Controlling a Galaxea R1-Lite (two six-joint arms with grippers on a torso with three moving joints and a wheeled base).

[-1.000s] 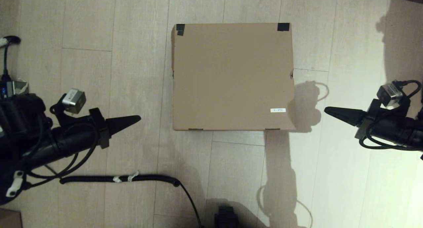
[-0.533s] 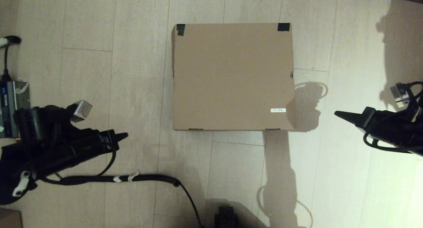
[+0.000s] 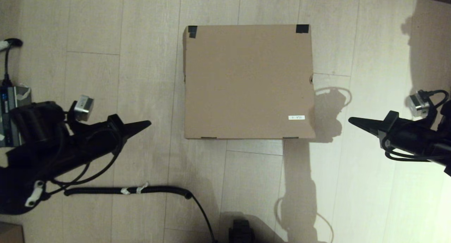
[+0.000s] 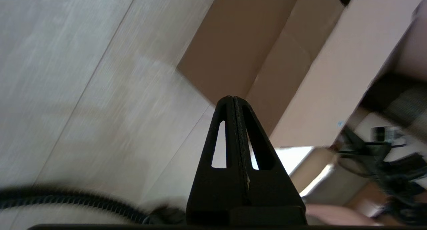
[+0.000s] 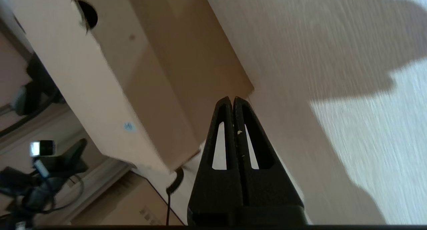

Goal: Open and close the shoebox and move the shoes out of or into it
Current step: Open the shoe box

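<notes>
The brown cardboard shoebox [image 3: 248,81] lies on the floor with its lid down, black tape at its far corners and a small white label [image 3: 296,117] near its front right corner. Its side wall fills part of the left wrist view [image 4: 337,70] and of the right wrist view [image 5: 110,86]. The shoes are out of view. My left gripper [image 3: 147,123] hovers left of the box's front corner, shut and empty, its tip [image 4: 232,98] apart from the box. My right gripper [image 3: 351,120] is shut and empty to the right of the box, tip [image 5: 232,99] apart from it.
A black corrugated cable [image 3: 141,191] runs across the wooden floor in front of the box. A grey device [image 3: 10,102] with a cord sits at the far left. A black part of the robot's base [image 3: 241,232] shows at the bottom edge. Another cardboard box [image 5: 116,203] appears in the right wrist view.
Both arms drew back from the box half a second ago and have now swung in toward it again. The box has not moved and its lid stays down.
</notes>
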